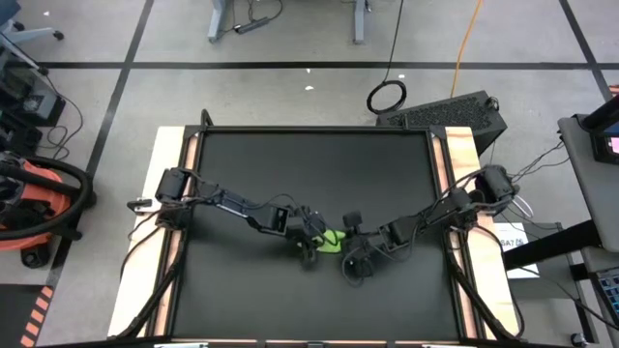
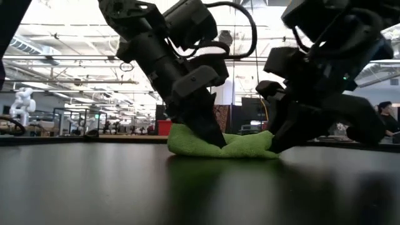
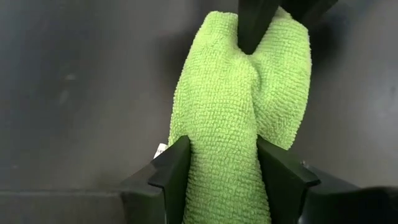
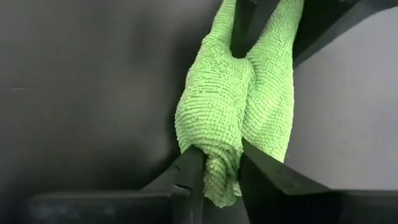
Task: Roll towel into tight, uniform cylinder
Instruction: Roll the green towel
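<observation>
**Ana:** Black matting covers the middle of the table, and the towel sits just below the centre of the overhead frame, a small lime-green bundle between the two arms.

**Ben:** What are the claws doing?

**Ana:** Both are on it. The left gripper has its fingers on either side of one end of the bundle, pressing into the pile. The right gripper pinches the other end, the cloth bunched narrow between its tips. From table height, the bundle lies flat on the mat in the middle of the frame, both arms coming down onto it.

**Ben:** Is it a cylinder yet?

**Ana:** I'd say no. It looks like two loose lobes with a crease between, not one even roll.

**Ben:** How will it handle?

**Ana:** Light, soft and limp, I'd judge. The looped pile should grip well, but it will sag and unfurl once let go. Best held at both ends, near the outer layer's edge, so the layers stay tucked.
</observation>
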Robot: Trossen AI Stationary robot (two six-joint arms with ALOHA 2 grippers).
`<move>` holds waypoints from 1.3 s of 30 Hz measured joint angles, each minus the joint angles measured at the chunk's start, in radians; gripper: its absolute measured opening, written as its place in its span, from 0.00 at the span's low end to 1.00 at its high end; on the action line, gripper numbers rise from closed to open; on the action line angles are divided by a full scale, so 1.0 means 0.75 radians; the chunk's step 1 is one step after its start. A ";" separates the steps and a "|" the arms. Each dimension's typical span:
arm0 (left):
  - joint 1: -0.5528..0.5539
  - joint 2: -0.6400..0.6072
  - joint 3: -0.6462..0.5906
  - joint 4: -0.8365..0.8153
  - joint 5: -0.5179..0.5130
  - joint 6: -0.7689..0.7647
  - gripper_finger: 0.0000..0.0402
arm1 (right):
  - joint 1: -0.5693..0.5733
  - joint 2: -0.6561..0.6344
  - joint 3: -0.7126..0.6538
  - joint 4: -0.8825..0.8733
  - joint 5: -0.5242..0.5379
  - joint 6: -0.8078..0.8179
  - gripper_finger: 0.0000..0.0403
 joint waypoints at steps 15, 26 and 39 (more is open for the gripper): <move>0.005 -0.124 -0.006 -0.043 0.022 0.137 0.41 | -0.041 -0.191 -0.009 -0.045 -0.074 0.020 0.35; -0.013 -0.399 -0.013 -0.214 0.015 0.344 0.41 | -0.040 -0.592 -0.003 -0.264 -0.131 0.118 0.48; -0.080 -0.415 -0.105 -0.168 0.024 0.334 0.41 | 0.046 -0.649 -0.036 -0.371 -0.144 0.292 0.49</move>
